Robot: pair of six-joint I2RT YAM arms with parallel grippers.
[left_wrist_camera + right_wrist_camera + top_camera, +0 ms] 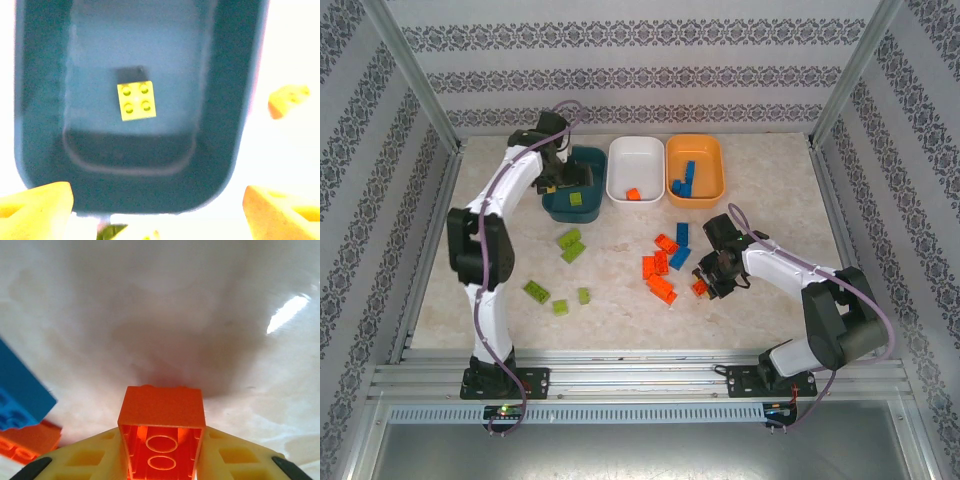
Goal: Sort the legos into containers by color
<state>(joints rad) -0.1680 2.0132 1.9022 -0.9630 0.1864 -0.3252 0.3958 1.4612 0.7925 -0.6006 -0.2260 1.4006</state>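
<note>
Left gripper (563, 178) hovering, fingers spread wide, over teal bin (40, 100) at far left, green brick (136, 100) lying inside it, loose green legos (570, 245) sitting nearer, white bin (636, 152) and orange bin (712, 160) standing rightward, right gripper (705, 285) pinching orange brick (161, 412) at near right.

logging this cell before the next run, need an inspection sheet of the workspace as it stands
surface: pale marbled table, bricks scattered left and centre
job's things: teal bin holds one green brick; white bin a lone orange-red brick; orange bin blue bricks; loose green bricks, loose orange-red bricks and loose blue bricks on the table
clutter: nothing seen
grippers: left gripper open above the teal bin; right gripper shut on an orange-red brick by the loose pile
cables: left cable and right cable each run along their arm
surroundings: patterned walls, metal frame posts
</note>
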